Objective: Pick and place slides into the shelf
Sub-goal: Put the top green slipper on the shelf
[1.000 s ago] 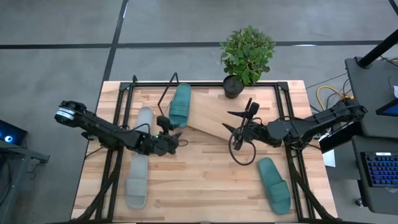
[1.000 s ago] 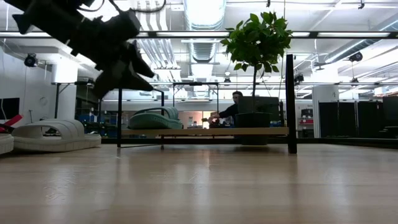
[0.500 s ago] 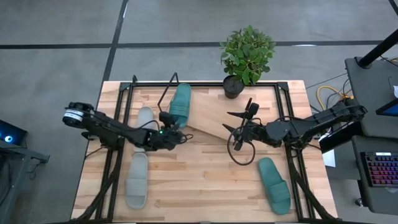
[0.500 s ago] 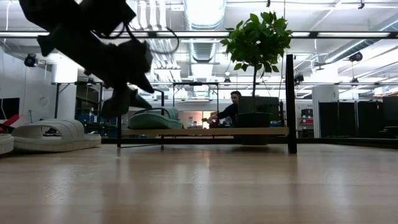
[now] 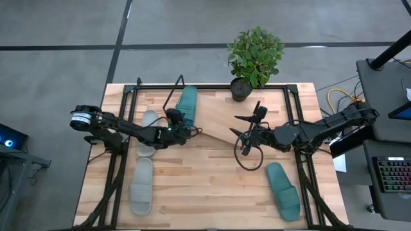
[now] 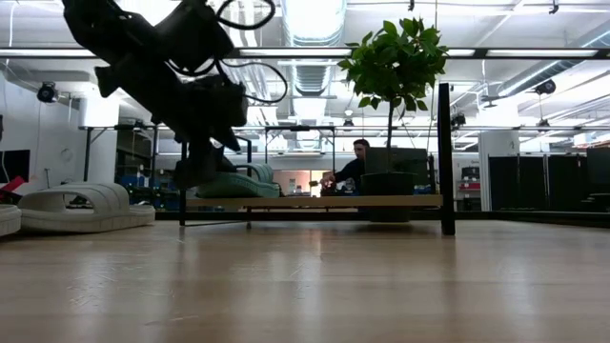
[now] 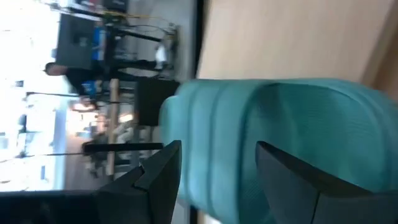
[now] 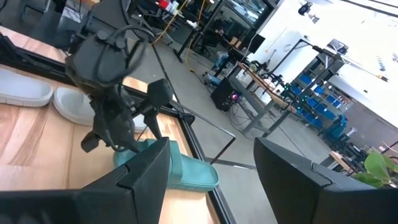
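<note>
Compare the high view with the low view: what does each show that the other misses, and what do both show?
Only the high view shows the right gripper, open, and a teal slide near it. Only the low view shows a person in the room beyond. Both show the left gripper at a teal slide on the shelf, the grey slides and the plant.

No text, label, brand, number or sign is showing legibly on anything in these views.
</note>
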